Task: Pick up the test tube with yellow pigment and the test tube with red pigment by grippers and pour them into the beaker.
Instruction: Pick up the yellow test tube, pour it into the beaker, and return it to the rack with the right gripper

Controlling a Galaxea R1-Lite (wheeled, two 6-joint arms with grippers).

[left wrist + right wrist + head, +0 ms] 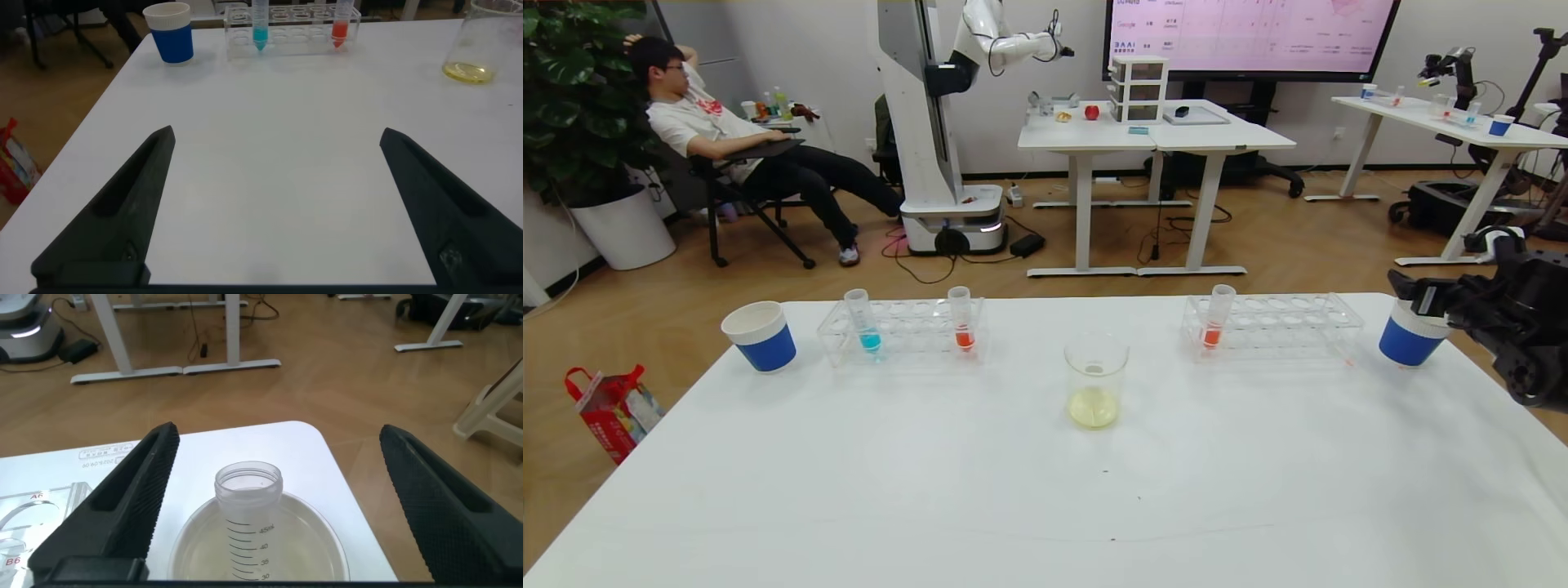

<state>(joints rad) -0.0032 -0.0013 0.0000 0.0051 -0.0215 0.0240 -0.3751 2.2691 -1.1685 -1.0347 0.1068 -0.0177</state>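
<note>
The beaker point(1096, 377) stands mid-table with a little yellow liquid at its bottom; it also shows in the left wrist view point(474, 45). One red test tube point(961, 320) stands in the left rack point(903, 331), another red test tube point(1217, 317) in the right rack point(1274, 325). No tube holding yellow liquid shows. My right gripper point(1413, 296) is open above the right blue cup point(1409, 339). In the right wrist view its fingers point(276, 431) straddle a clear graduated tube point(249, 510), with no liquid showing, standing in that cup point(335, 539). My left gripper point(276, 135) is open and empty over bare table.
A blue-liquid tube point(864, 322) shares the left rack. A second blue cup point(760, 335) stands at the far left. The table's right corner and edge lie just beyond the right cup. A seated person, desks and another robot are far behind.
</note>
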